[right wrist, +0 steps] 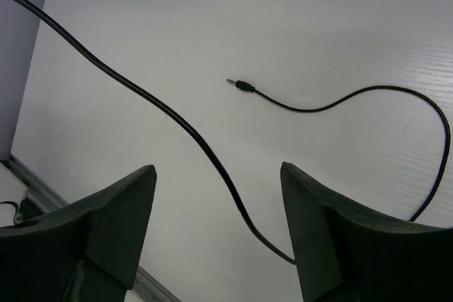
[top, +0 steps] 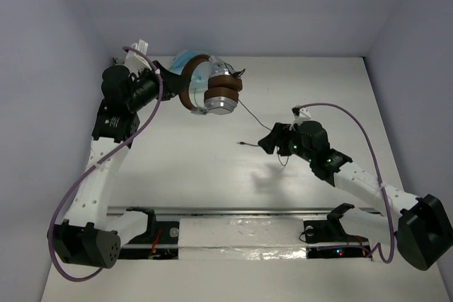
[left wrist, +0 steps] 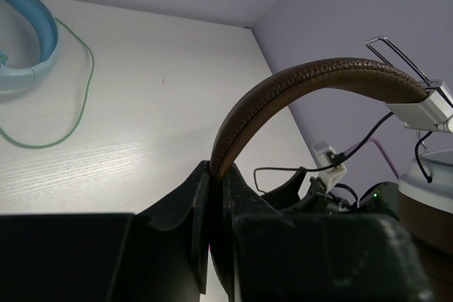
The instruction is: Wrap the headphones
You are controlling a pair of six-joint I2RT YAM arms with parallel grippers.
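Observation:
The headphones (top: 212, 90) have a brown headband (left wrist: 318, 76), brown pads and silver cups, and are held up above the far left of the table. My left gripper (top: 177, 79) is shut on the headband, its jaws pinched on the band in the left wrist view (left wrist: 214, 171). The thin black cable (top: 251, 114) runs from a cup down toward my right gripper (top: 271, 139). That gripper is open, and the cable (right wrist: 163, 107) passes between its fingertips (right wrist: 217, 167) untouched. The cable's plug (right wrist: 244, 85) lies on the table beyond.
Light blue headphones (left wrist: 32, 40) with a greenish cable (left wrist: 81, 83) lie on the table behind the held pair, near the back wall (top: 248, 5). A metal rail (top: 233, 217) runs along the near edge between the arm bases.

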